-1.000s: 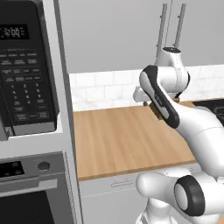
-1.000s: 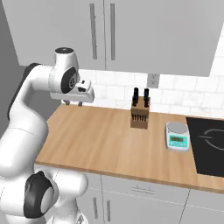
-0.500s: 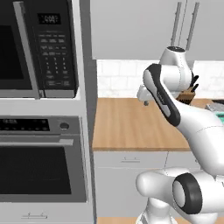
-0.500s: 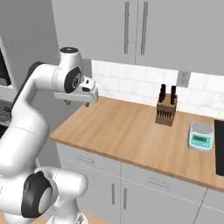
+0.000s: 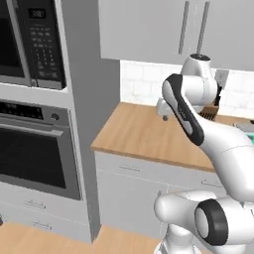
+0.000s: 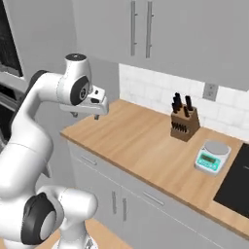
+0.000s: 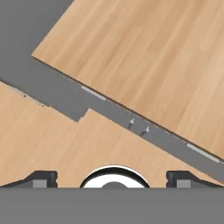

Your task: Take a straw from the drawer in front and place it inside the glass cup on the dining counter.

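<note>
My jaws stand spread wide, with nothing between them; in the hand view their two dark fingertips rise far apart near the lower corners. The jaws hang over the floor just in front of the near-left corner of the wood-topped tabletop, clear of its surface. In the left base view my own forearm hides most of the jaws, so their spread is hard to read there. Below the jaws, the hand view looks down past the tabletop edge onto grey cabinet fronts and the wood floor; the small handles on those fronts are too tiny to make out clearly. Well beyond the jaws, toward the tiled wall, stand a knife block and a kitchen scale. A dark cooktop is cut off by the frame edge. To the far side, the oven and microwave are partly cropped.
</note>
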You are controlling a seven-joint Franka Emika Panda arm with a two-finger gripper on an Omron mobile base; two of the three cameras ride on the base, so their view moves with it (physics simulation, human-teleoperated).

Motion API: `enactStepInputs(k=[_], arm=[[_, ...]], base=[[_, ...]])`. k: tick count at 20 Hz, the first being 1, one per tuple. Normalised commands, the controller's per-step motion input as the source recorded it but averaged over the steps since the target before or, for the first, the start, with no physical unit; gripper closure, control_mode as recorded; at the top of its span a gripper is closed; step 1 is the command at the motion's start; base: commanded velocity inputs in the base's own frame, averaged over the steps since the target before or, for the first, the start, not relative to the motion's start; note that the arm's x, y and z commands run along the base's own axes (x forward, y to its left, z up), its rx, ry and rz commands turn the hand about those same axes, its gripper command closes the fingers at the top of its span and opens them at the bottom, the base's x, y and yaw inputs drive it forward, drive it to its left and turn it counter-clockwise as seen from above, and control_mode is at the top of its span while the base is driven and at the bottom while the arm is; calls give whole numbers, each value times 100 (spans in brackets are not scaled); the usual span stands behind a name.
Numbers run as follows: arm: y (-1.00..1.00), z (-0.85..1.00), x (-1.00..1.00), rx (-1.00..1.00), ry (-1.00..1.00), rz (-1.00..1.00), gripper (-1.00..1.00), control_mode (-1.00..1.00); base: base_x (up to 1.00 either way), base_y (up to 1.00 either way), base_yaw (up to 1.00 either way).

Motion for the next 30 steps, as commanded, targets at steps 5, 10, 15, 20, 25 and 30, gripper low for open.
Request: enactStepInputs(k=[5, 10, 15, 20, 25, 30], arm=[[0, 0, 0, 0, 0, 0, -100, 100], [0, 0, 0, 0, 0, 0, -100, 100], [0, 0, 0, 0, 0, 0, -100, 100], [0, 0, 0, 0, 0, 0, -100, 100], [0, 0, 0, 0, 0, 0, -100, 100], [0, 0, 0, 0, 0, 0, -100, 100]], base=[[-17, -43, 47], [6, -44, 40], [-1, -45, 38], [0, -42, 39], [-11, -62, 36], [-29, -66, 31]])
